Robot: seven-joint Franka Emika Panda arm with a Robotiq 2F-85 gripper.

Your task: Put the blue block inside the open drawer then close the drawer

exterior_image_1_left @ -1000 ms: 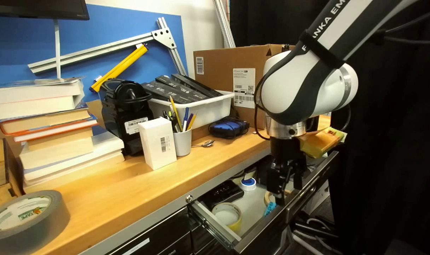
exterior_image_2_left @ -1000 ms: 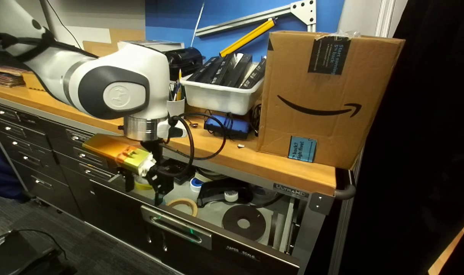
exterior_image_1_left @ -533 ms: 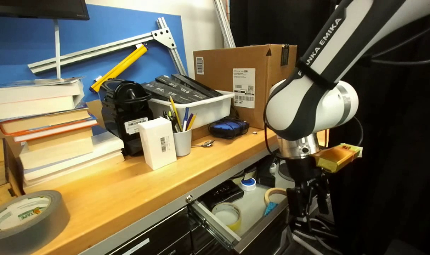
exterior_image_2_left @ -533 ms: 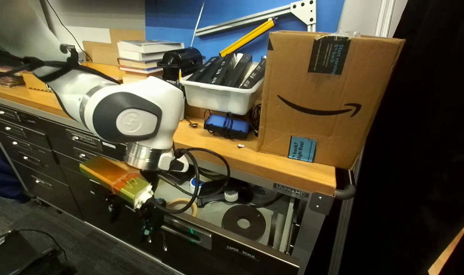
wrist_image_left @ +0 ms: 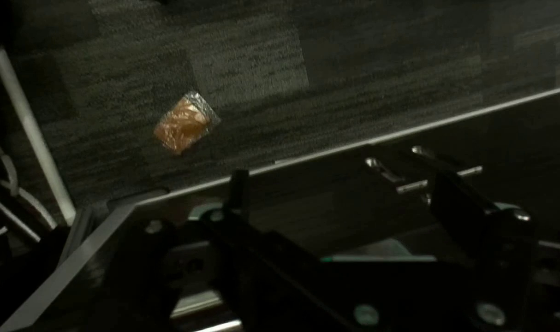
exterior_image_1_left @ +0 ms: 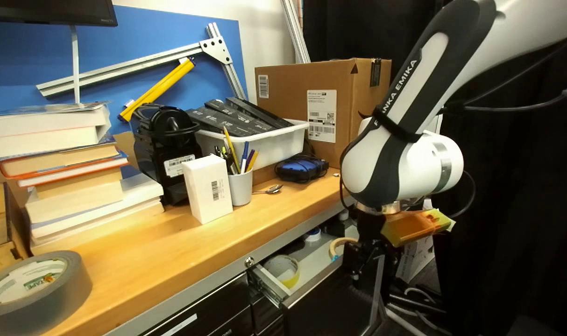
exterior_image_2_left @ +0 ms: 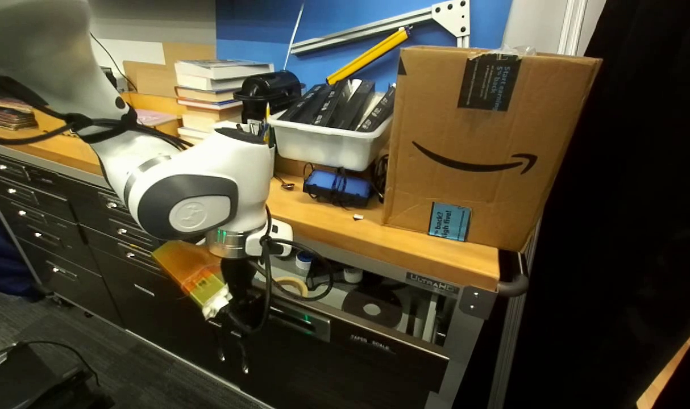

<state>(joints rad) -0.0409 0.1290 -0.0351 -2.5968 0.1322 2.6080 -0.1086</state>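
Drawer [exterior_image_1_left: 323, 303] stands partly pulled out beneath the wooden worktop [exterior_image_1_left: 185, 252]. The gripper [wrist_image_left: 342, 189] hangs just outside the drawer's front panel [exterior_image_2_left: 379, 369], pointing down; whether it touches the panel cannot be told. In the wrist view its fingers [wrist_image_left: 460, 203] are spread wide apart around empty space, with a dark cabinet front [wrist_image_left: 307, 207] visible in the gap, so it has hold of nothing.

In an exterior view, the blue block [exterior_image_1_left: 335, 258] shows as a small patch inside the drawer, just behind its front panel and beside a beige tape roll [exterior_image_1_left: 338, 243]; the rest of it is hidden. Also inside the drawer, a yellow-sided tape roll [exterior_image_1_left: 291, 281] lies near one side rail [exterior_image_1_left: 267, 284], and a large dark disc [exterior_image_2_left: 386, 312], seen in an exterior view, lies toward the opposite side. Above the drawer, the worktop carries a big cardboard box [exterior_image_2_left: 470, 142] and a cable-wrapped blue device [exterior_image_1_left: 302, 169]. An orange packet [wrist_image_left: 186, 124] rests on the carpet [wrist_image_left: 252, 60] outside the drawer.
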